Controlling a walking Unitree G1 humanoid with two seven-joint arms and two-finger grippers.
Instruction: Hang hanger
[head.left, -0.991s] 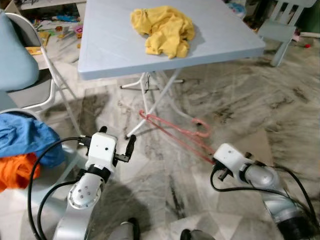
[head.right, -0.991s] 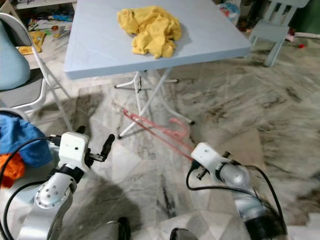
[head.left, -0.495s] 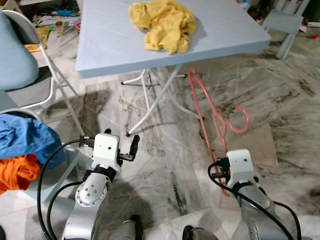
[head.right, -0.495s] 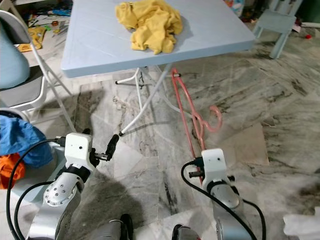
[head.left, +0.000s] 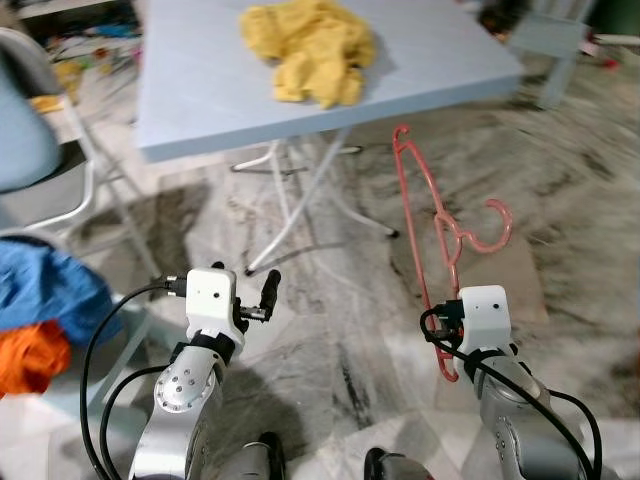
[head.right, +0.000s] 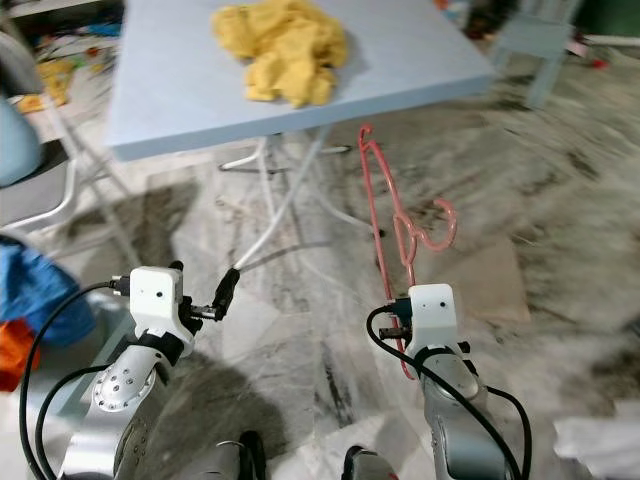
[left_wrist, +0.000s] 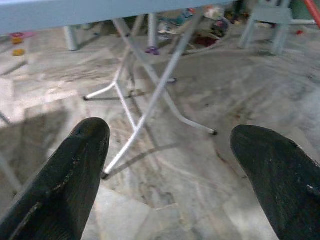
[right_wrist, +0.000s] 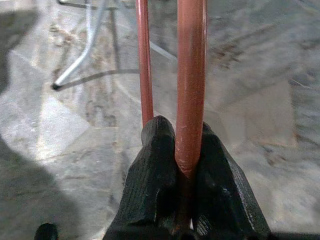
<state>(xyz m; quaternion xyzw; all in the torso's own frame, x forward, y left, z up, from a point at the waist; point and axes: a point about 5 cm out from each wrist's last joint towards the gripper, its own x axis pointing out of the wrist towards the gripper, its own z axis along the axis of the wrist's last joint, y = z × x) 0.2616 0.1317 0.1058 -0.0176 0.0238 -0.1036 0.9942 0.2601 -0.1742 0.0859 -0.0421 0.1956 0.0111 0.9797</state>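
A pink-red plastic hanger (head.left: 447, 232) stands up from my right gripper (right_wrist: 182, 137), which is shut on one of its bars low down, above the marble floor. Its long bar reaches toward the table's front edge, and its hook (head.left: 492, 228) curls to the right. In the right wrist view the thick bar (right_wrist: 191, 75) is pinched between both black fingers. My left gripper (left_wrist: 167, 150) is held low on the left, open, with nothing between its fingers (left_wrist: 75, 170).
A light blue folding table (head.left: 200, 95) stands ahead with a crumpled yellow cloth (head.left: 305, 45) on it and white crossed legs (head.left: 300, 200) below. A chair at the left holds blue cloth (head.left: 45, 290) and orange cloth (head.left: 25, 355). A small pale chair (head.left: 545, 40) stands far right.
The hanger has swung from lying low toward the left to standing up ahead of my right gripper, which turned with it. The view has shifted and blurred. The left arm has kept its pose.
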